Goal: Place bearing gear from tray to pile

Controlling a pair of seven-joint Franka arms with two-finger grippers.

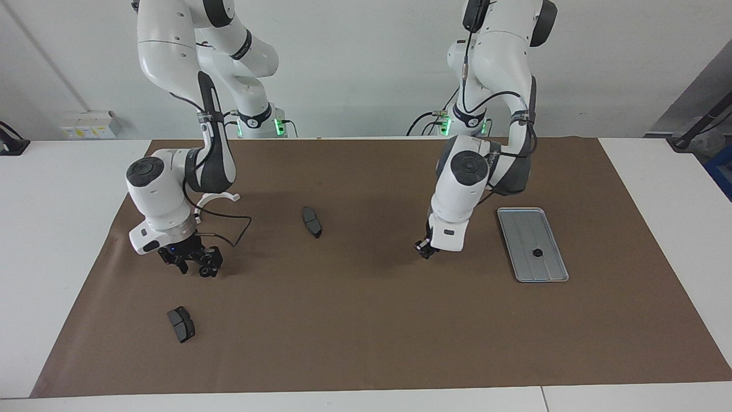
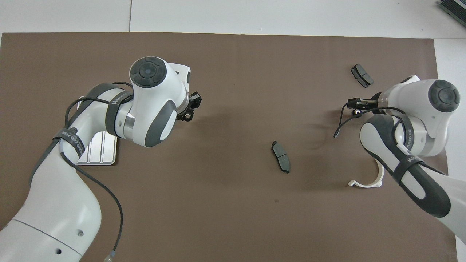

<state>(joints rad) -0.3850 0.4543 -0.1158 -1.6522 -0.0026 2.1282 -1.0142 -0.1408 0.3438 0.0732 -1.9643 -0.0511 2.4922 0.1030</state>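
The silver tray (image 1: 523,226) lies at the left arm's end of the mat, with one small black bearing gear (image 1: 537,252) on it. In the overhead view the left arm hides most of the tray (image 2: 102,147). My left gripper (image 1: 422,251) hangs over bare mat between the tray and the table's middle. It is shut on a second small bearing gear (image 2: 187,116), seen from above. My right gripper (image 1: 190,265) is open, low over the mat at the right arm's end. A small round piece (image 2: 356,112) shows at its fingertips. I make out no pile in either view.
Two dark brake pads lie on the brown mat: one (image 1: 311,221) near the middle, one (image 1: 180,324) farther from the robots at the right arm's end. A white curved clip (image 1: 220,198) lies near the right arm. White table surrounds the mat.
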